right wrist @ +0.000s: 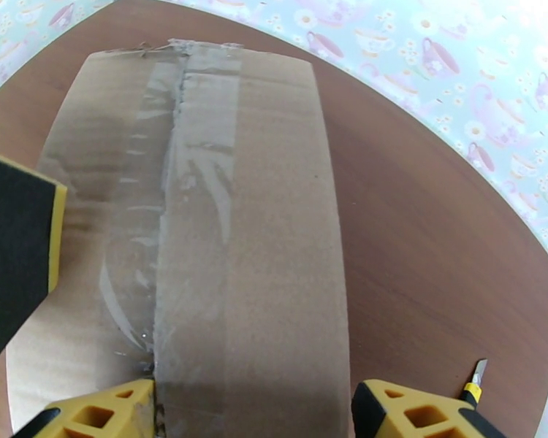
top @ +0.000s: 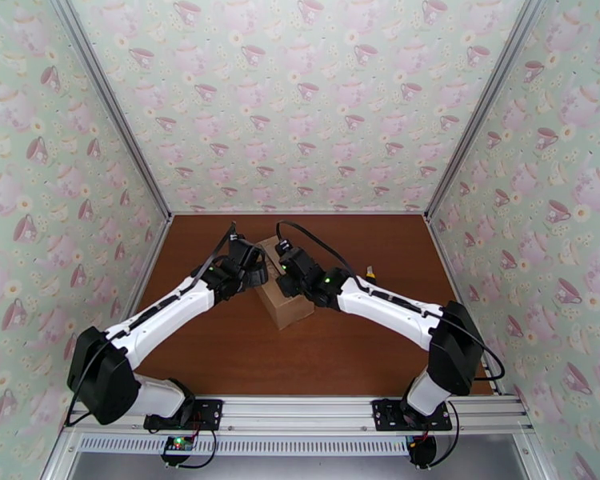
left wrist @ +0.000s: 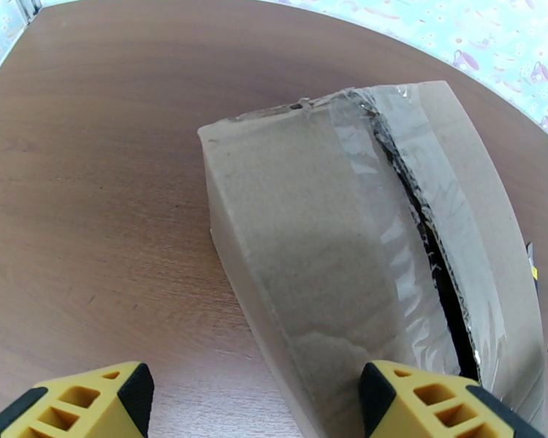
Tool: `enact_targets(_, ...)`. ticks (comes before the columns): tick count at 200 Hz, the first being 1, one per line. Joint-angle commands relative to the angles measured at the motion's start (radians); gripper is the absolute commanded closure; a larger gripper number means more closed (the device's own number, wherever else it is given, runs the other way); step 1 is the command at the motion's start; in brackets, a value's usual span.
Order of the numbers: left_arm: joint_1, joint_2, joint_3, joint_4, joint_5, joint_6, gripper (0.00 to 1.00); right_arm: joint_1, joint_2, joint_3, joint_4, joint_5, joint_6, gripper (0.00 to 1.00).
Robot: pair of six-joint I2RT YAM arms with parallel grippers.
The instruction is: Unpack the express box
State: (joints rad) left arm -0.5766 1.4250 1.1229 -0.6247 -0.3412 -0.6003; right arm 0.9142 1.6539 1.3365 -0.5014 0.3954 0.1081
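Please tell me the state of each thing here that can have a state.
Express box: flaps down, not yet opened.
Tape strip: slit along the seam.
Cutter: lying on the table, blade out.
Left fingers: open, holding nothing.
Right fingers: open, holding nothing.

I've got my left arm (top: pixel 172 302) and right arm (top: pixel 388 306) angled inward, wrists nearly meeting and pitched downward; left jaws and right jaws spread wide.

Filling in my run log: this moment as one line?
express box: flaps closed, seam tape slit | left gripper: open, over box | right gripper: open, over box | knife: on table beside box
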Motion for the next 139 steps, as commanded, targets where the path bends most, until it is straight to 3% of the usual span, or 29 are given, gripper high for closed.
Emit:
enact_targets(1, 0.004, 0.006, -0.05, -0.084, 0.01, 0.002, 0.2, -0.006, -0.036, 0.032, -0.032, 0.06, 0.012, 0.28)
enact_targets(139, 0.04, -0.047, -0.103, -0.078, 0.024, 0.0, 0.21, -0.042, -0.097, 0.073, -0.082, 0.066, 0.068, 0.3)
